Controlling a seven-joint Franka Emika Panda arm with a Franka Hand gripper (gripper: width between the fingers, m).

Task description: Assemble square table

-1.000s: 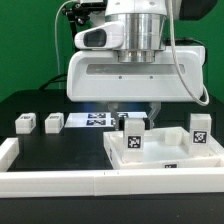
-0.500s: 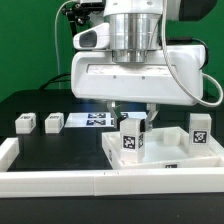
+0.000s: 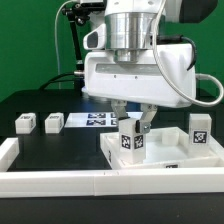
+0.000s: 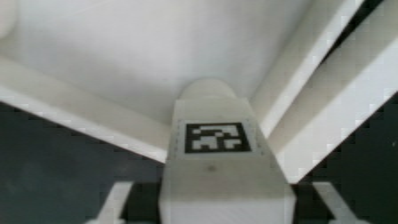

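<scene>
The square tabletop (image 3: 165, 155) is set on the black desk (image 3: 40, 150) at the exterior view's near right. It is matte white plastic, tray-like, with a raised rim. A tagged leg (image 3: 130, 140), blocky and white, is clamped upright in the tool (image 3: 133, 124) over the tabletop's left corner, probably kept vertical for seating there. A second leg (image 3: 200, 130) stands at the right corner. One loose block (image 3: 23, 122) and another block (image 3: 53, 122) are parked far left, apart.
</scene>
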